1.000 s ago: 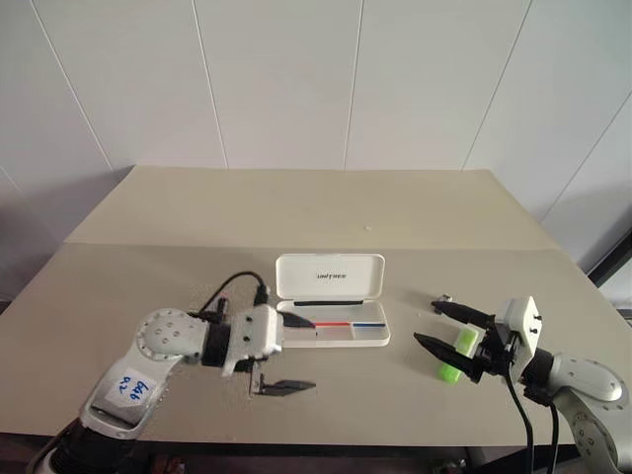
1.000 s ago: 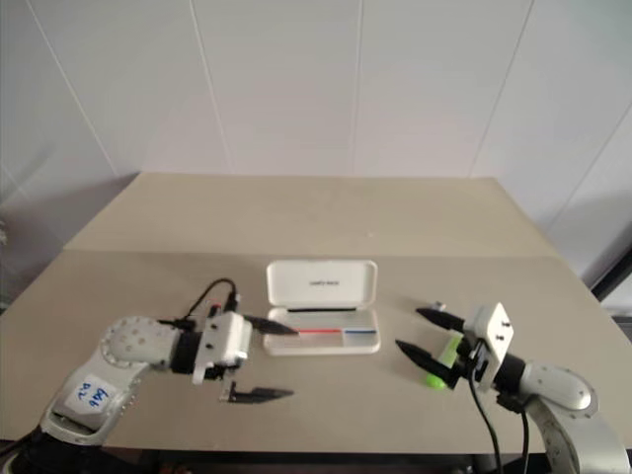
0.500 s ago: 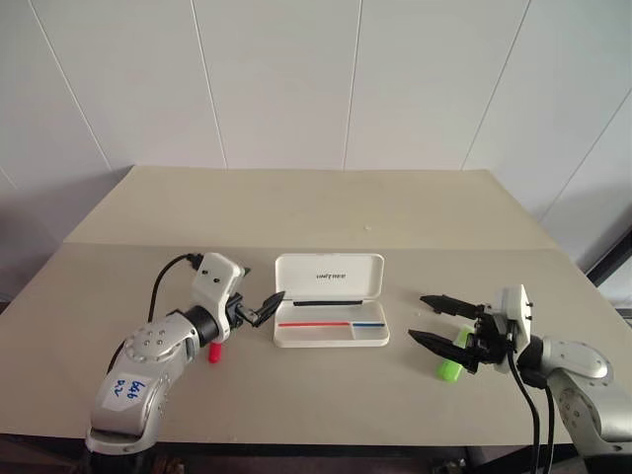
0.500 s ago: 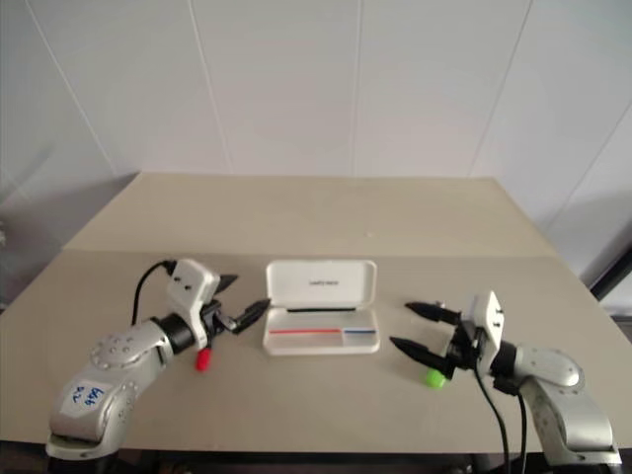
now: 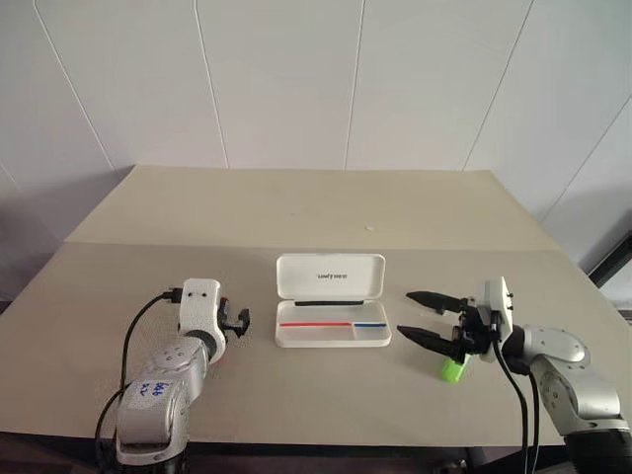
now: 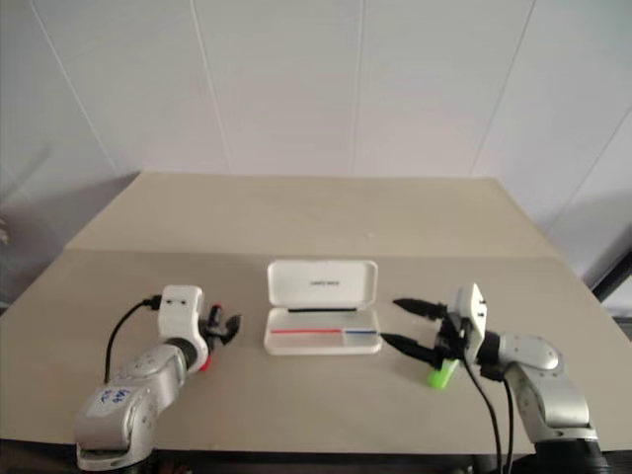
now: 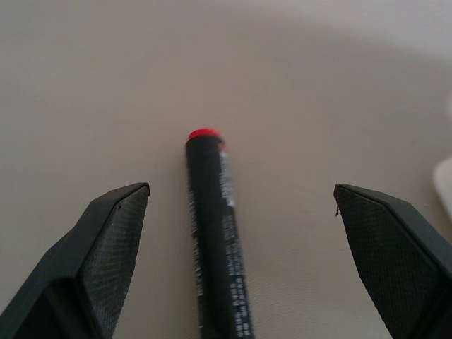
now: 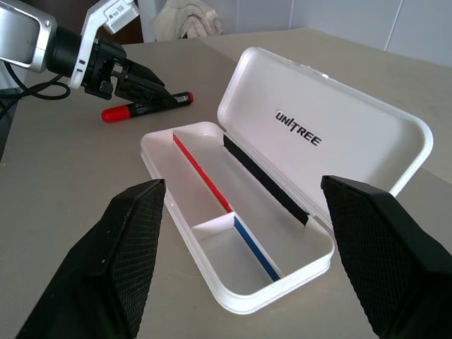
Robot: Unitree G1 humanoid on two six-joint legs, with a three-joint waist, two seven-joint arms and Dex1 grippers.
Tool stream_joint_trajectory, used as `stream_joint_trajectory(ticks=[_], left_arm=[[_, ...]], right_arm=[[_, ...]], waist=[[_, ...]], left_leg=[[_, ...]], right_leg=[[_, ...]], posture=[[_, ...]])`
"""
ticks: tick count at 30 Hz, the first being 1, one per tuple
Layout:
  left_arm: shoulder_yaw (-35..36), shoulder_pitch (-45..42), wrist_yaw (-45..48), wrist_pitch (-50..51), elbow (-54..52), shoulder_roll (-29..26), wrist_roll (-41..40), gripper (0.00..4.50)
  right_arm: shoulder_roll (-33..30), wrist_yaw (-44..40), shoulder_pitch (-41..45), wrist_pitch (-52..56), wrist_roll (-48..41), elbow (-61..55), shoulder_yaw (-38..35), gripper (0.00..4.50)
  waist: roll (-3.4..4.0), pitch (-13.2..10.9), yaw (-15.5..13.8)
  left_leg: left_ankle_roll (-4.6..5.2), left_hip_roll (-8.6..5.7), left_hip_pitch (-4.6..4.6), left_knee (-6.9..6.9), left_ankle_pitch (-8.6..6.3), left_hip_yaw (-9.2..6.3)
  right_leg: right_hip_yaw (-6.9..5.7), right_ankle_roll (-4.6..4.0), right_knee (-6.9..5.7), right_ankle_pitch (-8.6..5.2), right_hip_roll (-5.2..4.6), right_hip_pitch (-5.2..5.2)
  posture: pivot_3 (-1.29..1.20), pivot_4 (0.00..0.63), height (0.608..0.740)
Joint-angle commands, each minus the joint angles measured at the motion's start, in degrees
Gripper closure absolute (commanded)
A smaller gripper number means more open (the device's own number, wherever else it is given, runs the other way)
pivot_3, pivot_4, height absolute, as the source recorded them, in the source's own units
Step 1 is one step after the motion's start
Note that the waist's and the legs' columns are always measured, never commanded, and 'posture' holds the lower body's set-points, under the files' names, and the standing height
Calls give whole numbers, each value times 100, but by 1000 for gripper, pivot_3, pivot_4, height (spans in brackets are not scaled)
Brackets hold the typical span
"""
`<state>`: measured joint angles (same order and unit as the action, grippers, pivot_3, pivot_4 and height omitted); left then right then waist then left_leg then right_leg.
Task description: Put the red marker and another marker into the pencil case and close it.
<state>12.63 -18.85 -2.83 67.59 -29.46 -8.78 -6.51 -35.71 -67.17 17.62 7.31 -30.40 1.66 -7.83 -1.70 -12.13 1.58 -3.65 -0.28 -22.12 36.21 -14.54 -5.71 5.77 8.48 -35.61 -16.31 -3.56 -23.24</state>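
Resting on the desk (image 5: pixel 296 212), the pencil case (image 5: pixel 333 314) lies open and empty. Left gripper (image 8: pixel 145 79), fingers spread, straddles the red marker (image 7: pixel 212 226). Right gripper (image 5: pixel 423 316), also spread, hovers beside the lime-green marker (image 5: pixel 452 368).

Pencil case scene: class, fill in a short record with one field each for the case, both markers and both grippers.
pencil case: lid open, compartments empty
red marker: lying on the table, outside the case
green marker: on the table, below the right gripper
left gripper: open, fingers either side of the red marker
right gripper: open, pointing at the case
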Motion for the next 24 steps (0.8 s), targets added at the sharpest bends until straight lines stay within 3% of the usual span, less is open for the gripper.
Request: stream_joint_trajectory(ticks=[1, 10, 13, 22, 24], left_arm=[[141, -171, -121, 258, 88, 30, 70, 40], [153, -372, -58, 628, 406, 89, 1, 40], [183, -422, -52, 604, 474, 90, 6, 681], [231, -535, -34, 447, 646, 83, 13, 3533], [227, -561, -28, 406, 670, 70, 18, 3921]], right_arm=[[-20, 48, -16, -91, -32, -183, -119, 0], [-54, 237, -274, -62, -61, -431, -211, 0], [-62, 293, -350, -62, -77, -492, -246, 0], [-66, 353, -421, -69, -64, -557, -287, 0], [-57, 371, -400, -68, -56, -552, -284, 0]], waist=[[0, 0, 3], [0, 0, 1], [0, 0, 1], [1, 1, -3], [1, 1, -4]], left_leg=[[-1, 0, 0, 0, 0, 0], [-3, -1, 1, 0, 1, 0], [-4, -1, 1, -1, 1, 0], [-8, -2, 6, 4, 4, -2], [-8, -2, 7, 3, 3, -1]], right_leg=[[0, 0, 0, 0, 0, 0], [0, 0, 2, 0, 0, 1], [0, 0, 2, 0, 0, 1], [-1, 5, 19, 3, -1, 22], [-1, 5, 20, 3, -1, 23]], posture=[[0, 150, 740], [0, 150, 740], [0, 150, 740], [0, 150, 740], [0, 150, 740]])
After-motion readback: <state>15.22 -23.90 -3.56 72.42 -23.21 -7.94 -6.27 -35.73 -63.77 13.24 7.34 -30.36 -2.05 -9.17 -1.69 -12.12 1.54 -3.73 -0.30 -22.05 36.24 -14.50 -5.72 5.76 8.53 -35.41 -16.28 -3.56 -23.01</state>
